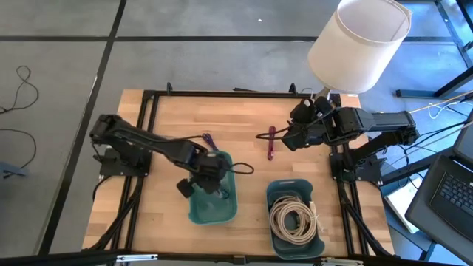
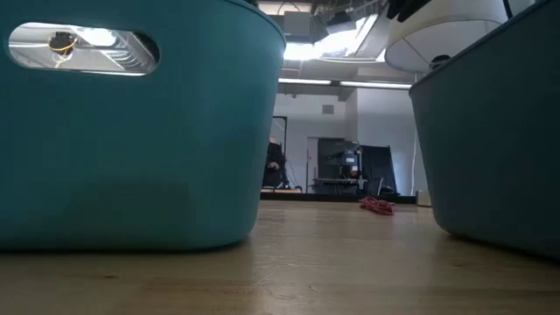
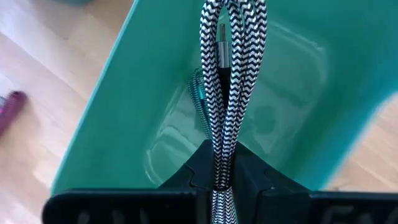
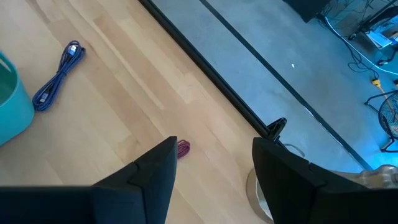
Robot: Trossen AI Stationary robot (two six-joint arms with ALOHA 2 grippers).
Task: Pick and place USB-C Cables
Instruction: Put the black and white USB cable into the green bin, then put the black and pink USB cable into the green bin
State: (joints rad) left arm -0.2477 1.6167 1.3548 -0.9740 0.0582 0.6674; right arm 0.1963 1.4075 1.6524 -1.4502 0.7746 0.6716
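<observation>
Placement step in hand: left gripper (image 3: 222, 180), clenched on a folded black-and-white braided cable (image 3: 227, 74), hangs over the left teal tray (image 1: 214, 210) and need only let go, while right gripper (image 4: 214, 163), fingers spread and empty, waits above the magenta cable (image 1: 272, 142).

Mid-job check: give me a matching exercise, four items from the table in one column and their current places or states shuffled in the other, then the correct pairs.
Items:
1. Black-and-white braided cable
2. Coiled cream-white cables
3. Magenta cable
4. Right end effector

Places or states:
A. Lying on bare wood, middle of the table
B. Open, holding nothing
C. Pinched in the left end effector above the left teal plastic tray
D. Resting inside the right teal plastic tray

Pairs: 1-C, 2-D, 3-A, 4-B
</observation>
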